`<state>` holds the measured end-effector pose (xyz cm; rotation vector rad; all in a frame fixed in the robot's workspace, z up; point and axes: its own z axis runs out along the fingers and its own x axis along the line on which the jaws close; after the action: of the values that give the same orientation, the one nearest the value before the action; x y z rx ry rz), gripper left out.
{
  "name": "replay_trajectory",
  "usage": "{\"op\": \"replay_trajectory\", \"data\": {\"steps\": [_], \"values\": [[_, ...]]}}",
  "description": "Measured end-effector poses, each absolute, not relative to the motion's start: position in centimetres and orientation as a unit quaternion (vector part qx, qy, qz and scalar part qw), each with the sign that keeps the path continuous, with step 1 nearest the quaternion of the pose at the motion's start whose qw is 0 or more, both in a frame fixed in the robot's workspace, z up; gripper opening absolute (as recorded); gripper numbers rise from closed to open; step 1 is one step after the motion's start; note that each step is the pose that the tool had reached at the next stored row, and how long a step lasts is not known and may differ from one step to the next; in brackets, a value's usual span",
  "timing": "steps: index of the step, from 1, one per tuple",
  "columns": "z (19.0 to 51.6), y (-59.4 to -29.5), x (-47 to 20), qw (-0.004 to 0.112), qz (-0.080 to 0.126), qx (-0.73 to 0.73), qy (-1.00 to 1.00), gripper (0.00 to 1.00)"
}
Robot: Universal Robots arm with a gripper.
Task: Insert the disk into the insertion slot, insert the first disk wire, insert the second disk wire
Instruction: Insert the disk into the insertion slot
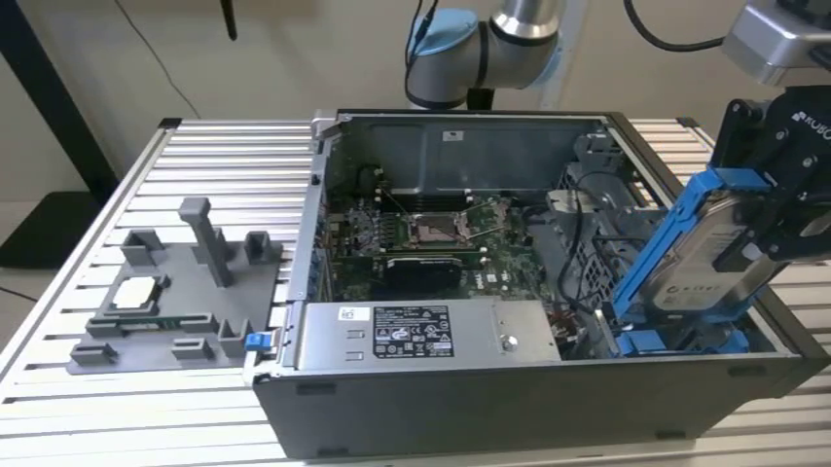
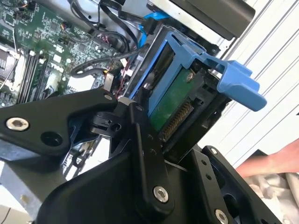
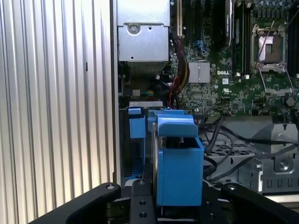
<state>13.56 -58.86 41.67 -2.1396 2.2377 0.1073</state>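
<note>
Slatted surface (image 1: 195, 146) carries the open PC case (image 1: 520, 418). Disk (image 1: 702, 265) in its blue frame stands steeply tilted at the case's end on the exterior view's right, lower end down by the insertion slot (image 1: 675, 342), not seated. End effector (image 2: 168, 130) is clamped on the disk's upper part. Risks: at this tilt the frame could jam on the bay's edge, and the black cables (image 1: 578, 248) just beside could get pinched underneath. Slot mouth is hidden, so it's prob. misaligned, not certain.
</note>
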Motion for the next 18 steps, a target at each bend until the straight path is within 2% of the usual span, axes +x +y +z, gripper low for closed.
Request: {"op": "replay_trajectory", "data": {"steps": [18], "values": [[40.0, -58.9, 13.6, 0.022, 0.035, -0.69, 0.722, 0.0]]}}
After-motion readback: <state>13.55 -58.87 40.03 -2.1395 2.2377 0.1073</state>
